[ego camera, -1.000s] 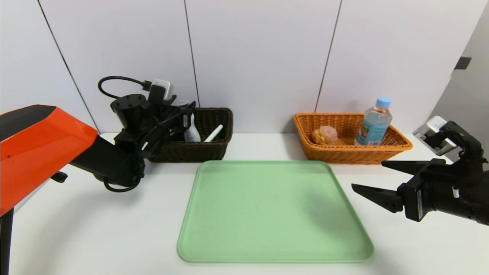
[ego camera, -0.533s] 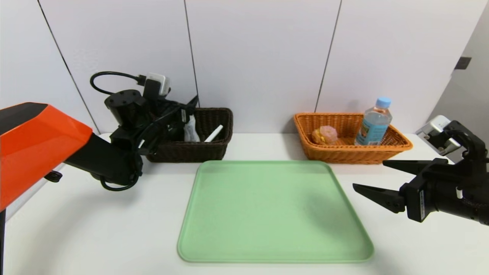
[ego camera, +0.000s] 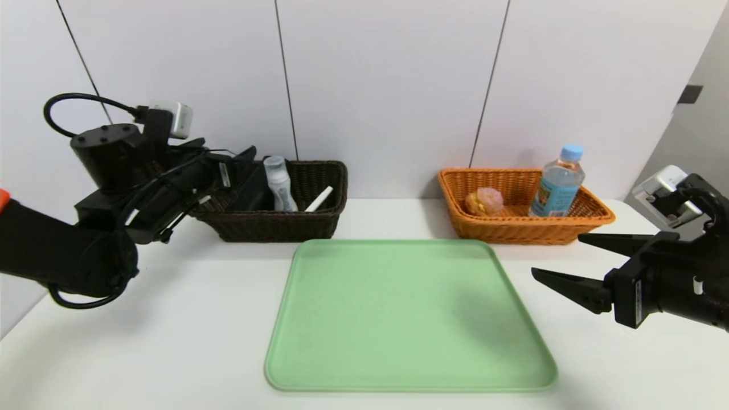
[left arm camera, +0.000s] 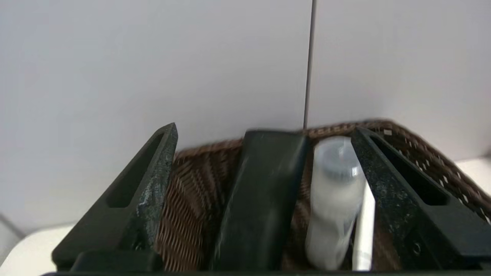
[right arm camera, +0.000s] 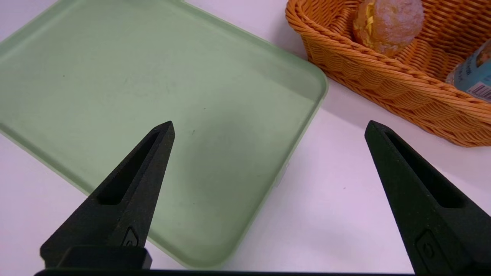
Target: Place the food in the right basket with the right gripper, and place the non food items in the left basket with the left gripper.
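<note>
The dark brown left basket [ego camera: 285, 228] holds a white bottle with a clear cap [ego camera: 279, 182], a white stick [ego camera: 319, 199] and a black item [ego camera: 253, 192]. My left gripper [ego camera: 242, 165] hangs open just off the basket's left end, holding nothing. In the left wrist view the black item [left arm camera: 261, 199] and the bottle [left arm camera: 333, 199] lie in the basket [left arm camera: 188, 199] beyond the spread gripper [left arm camera: 264, 127]. The orange right basket [ego camera: 512, 230] holds a pastry [ego camera: 484, 200] and a water bottle [ego camera: 558, 182]. My right gripper [ego camera: 564, 262] is open and empty.
A bare green tray [ego camera: 410, 313] lies in the middle of the white table. In the right wrist view the gripper [right arm camera: 269, 122] hovers over the tray's corner [right arm camera: 134, 76], near the orange basket [right arm camera: 383, 88]. A panelled wall stands right behind both baskets.
My left gripper has opened wide and drawn back leftward and up from the dark basket, uncovering the white bottle. The right arm has barely moved.
</note>
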You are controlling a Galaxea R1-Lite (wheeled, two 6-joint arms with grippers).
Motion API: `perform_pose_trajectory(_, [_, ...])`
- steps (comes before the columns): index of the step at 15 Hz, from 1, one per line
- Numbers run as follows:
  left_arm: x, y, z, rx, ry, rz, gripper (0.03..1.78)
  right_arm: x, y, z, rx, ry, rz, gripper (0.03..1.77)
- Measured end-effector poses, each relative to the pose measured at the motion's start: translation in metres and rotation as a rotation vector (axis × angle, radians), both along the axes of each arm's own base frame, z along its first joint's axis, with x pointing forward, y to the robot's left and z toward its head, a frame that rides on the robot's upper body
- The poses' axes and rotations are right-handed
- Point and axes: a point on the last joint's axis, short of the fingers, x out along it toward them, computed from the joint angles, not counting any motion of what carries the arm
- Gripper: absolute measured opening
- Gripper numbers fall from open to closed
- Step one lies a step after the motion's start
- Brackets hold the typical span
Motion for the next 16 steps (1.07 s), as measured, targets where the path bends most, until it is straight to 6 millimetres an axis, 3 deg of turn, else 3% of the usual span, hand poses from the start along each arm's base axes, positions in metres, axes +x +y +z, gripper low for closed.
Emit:
perform_pose_trajectory(9, [-0.116, 0.023, -0.008, 0.017, 0.132, 0.217, 1.67, -0.023, -0.026, 0.024, 0.025, -0.133, -0.137, 1.71])
perform_pose_trajectory(12, [-0.145, 0.026, -0.002, 0.003, 0.092, 0.283, 1.67, -0.043, -0.037, 0.031, 0.035, -0.193, -0.197, 1.71])
perform_pose_trajectory(16, [-0.184, 0.036, -0.01, 0.011, 0.084, 0.339, 1.69, -0.083, -0.044, 0.03, 0.043, -0.227, -0.229, 1.71])
